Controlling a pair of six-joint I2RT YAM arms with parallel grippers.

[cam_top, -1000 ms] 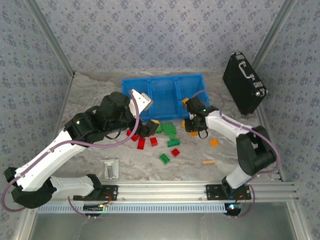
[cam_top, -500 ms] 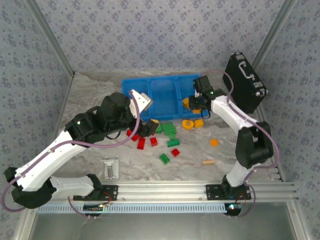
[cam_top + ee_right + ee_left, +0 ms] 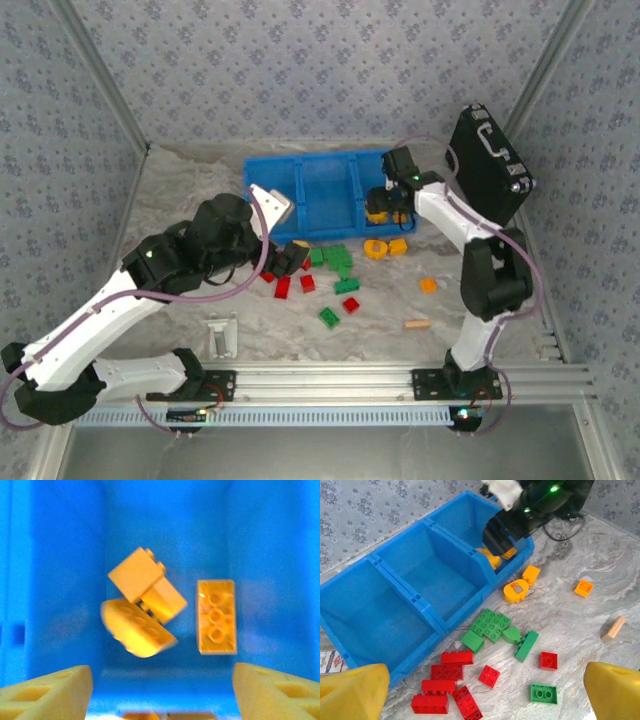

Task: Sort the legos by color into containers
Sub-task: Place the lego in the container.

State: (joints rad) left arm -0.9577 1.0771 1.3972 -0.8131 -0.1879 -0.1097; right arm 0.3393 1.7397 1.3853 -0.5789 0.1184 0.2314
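Two Grippers Open, Orange Bricks in the Rightmost Bin

Three joined blue bins (image 3: pixel 325 185) stood at the far side of the marbled table (image 3: pixel 170 190). The right gripper (image 3: pixel 381 210) hung over the rightmost compartment, its yellow fingers (image 3: pixel 47 692) spread wide with nothing between them. Beneath it, inside that compartment, lay four orange-yellow bricks (image 3: pixel 217 616), two of them blurred. The left gripper (image 3: pixel 485 672) was likewise fully spread and empty, above the loose pile in front of the bins. In that pile lay the red bricks (image 3: pixel 445 680), the green bricks (image 3: pixel 492 625) and the ring-shaped orange piece (image 3: pixel 516 591), whose small label appeared to read "120". An orange brick (image 3: pixel 531 574) sat just beside the ring. A second orange brick (image 3: pixel 583 587) lay apart, near a wooden stick (image 3: pixel 613 628). A black case (image 3: pixel 488 165) stood tilted by the right wall. Red print on a white card (image 3: pixel 330 661) was illegible.
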